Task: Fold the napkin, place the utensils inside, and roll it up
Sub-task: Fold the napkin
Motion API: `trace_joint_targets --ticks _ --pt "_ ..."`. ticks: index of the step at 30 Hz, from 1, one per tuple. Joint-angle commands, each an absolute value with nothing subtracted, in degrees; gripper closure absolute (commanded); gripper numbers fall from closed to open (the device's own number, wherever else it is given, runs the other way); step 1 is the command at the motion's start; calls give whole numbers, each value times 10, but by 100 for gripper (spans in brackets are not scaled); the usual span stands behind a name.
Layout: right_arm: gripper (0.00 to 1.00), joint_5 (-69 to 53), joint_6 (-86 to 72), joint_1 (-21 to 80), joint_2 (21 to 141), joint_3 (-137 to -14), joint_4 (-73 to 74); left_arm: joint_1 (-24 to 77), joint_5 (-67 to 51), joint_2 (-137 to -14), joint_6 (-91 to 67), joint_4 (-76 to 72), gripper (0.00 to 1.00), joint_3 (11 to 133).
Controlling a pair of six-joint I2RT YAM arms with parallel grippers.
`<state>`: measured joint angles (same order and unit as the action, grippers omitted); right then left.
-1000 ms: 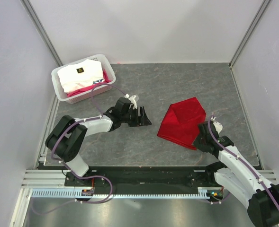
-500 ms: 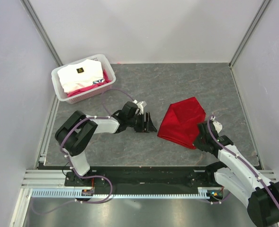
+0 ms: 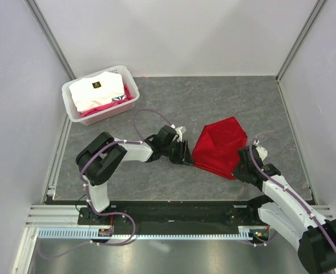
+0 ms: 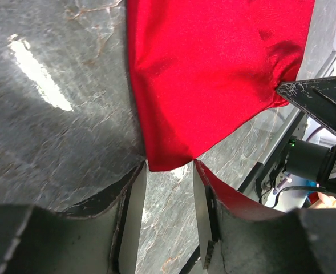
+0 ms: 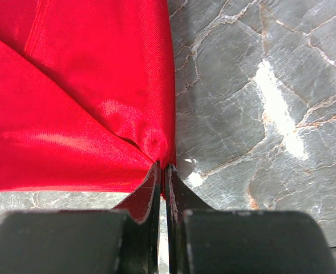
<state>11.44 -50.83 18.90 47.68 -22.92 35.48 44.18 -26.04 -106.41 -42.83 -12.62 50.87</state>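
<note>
The red napkin (image 3: 222, 145) lies rumpled and partly folded on the grey table, right of centre. My left gripper (image 3: 186, 157) is at its near-left corner. In the left wrist view the jaws (image 4: 170, 166) stand open with bare table between them, and the napkin's corner (image 4: 213, 74) just meets the fingertips. My right gripper (image 3: 236, 171) is at the napkin's near-right corner. In the right wrist view its jaws (image 5: 164, 166) are shut on a pinch of red napkin (image 5: 82, 85). The utensils are out of view.
A white basket (image 3: 71, 105) holding white and pink fabric (image 3: 99, 91) stands at the back left. Pale walls close in the table on three sides. A metal rail (image 3: 168, 231) runs along the near edge by the arm bases.
My left arm has stretched rightwards to the napkin's left corner and its jaws have narrowed. The right gripper has closed on the napkin's near corner and otherwise stayed put.
</note>
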Motion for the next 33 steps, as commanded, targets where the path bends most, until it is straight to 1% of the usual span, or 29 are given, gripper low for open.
trace_joint_targets --ticks 1,5,6,8,9,14,15,17,20,21,23,24,26,27,28,30,33 --pt "94 111 -510 191 474 -222 342 456 -229 -1092 -437 -90 55 524" --pt "95 107 -509 191 474 -221 340 458 -208 -1092 -432 -82 60 524" --pt "96 106 -510 191 472 -221 340 458 -200 -1093 -428 -75 63 526" --pt "96 105 -509 191 471 -221 340 458 -192 -1092 -424 -69 66 531" --pt "96 105 -509 191 471 -221 340 458 -188 -1092 -420 -66 69 532" --pt "98 100 -510 191 468 -219 338 458 -165 -1086 -400 -44 77 545" --pt "98 98 -512 192 468 -218 336 458 -157 -1081 -392 -40 80 547" --pt "99 93 -516 193 467 -214 330 458 -152 -1075 -385 -31 80 548" --pt "100 84 -528 196 465 -207 315 456 -144 -1055 -374 -11 75 548" --pt "100 82 -532 199 465 -206 311 454 -142 -1048 -371 -7 69 543" --pt "100 74 -542 205 470 -200 294 447 -146 -1020 -370 -4 65 533" --pt "100 72 -545 207 475 -198 284 435 -156 -1008 -371 -4 57 516" --pt "100 71 -555 221 483 -197 273 420 -165 -972 -372 -4 48 497" --pt "100 71 -557 226 492 -197 262 404 -171 -959 -370 -4 41 476" --pt "100 71 -564 229 497 -197 254 396 -172 -932 -369 -4 38 465" --pt "100 74 -572 249 518 -199 235 368 -186 -909 -368 12 33 434" --pt "100 83 -584 283 557 -211 210 329 -207 -864 -374 11 31 402"
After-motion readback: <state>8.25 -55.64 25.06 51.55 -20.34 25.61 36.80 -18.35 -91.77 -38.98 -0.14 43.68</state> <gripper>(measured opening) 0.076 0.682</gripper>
